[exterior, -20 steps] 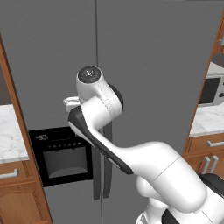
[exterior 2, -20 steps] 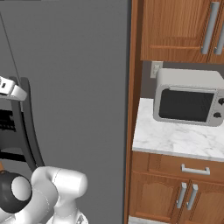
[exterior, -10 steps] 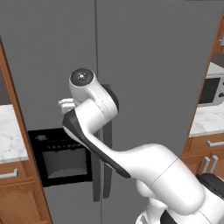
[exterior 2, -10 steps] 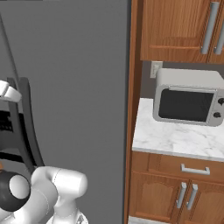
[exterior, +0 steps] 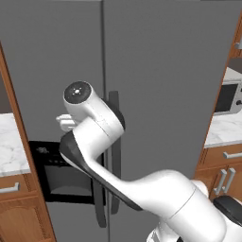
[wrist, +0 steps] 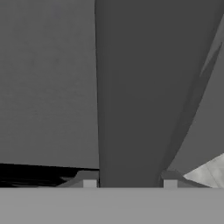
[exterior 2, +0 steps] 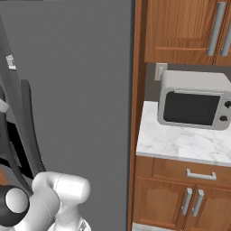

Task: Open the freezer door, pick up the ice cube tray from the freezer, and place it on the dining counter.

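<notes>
The freezer door (exterior: 52,56) is the left grey door, with the black dispenser panel (exterior: 61,175) low on it. Its long dark handle (wrist: 129,96) runs up the hand view between my fingertips (wrist: 89,180) and fills the gap. My gripper (wrist: 130,179) is shut on that handle. In the left base view my hand (exterior: 66,122) peeks out left of the arm, at the door's seam above the dispenser. The door looks ajar. The freezer's inside and the ice cube tray are hidden behind it. The dining counter is out of view.
The plain grey fridge door (exterior 2: 81,90) stands to the right, with its own dark handle (exterior: 114,142). Right of the fridge a microwave (exterior 2: 194,103) sits on a marble counter (exterior 2: 180,142) over wooden cabinets (exterior 2: 189,198). Another marble counter (exterior: 9,142) lies at the left.
The arm's elbow and the hand have shifted left and a little down along the fridge front. The grip on the handle is unchanged.
</notes>
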